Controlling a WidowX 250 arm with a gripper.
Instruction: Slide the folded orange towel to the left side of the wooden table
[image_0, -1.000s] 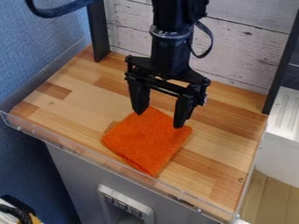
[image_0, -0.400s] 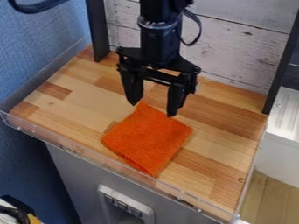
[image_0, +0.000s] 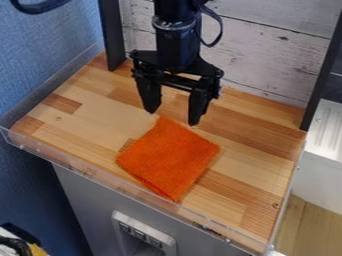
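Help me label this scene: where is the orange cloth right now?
In the camera view, the orange cloth lies centrally on the wooden counter, between the gripper and the clear front rail.

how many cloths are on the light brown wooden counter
1: a folded, squarish orange fabric cloth, lying near the middle of the counter, close to the open black two-finger gripper. Another could be hidden under it or in its folds.

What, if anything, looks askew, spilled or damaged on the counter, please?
Nothing stands out. The cloth lies roughly in line with the counter, with no visible spill or tear. The gripper hangs near its far corner, jaws open and empty.
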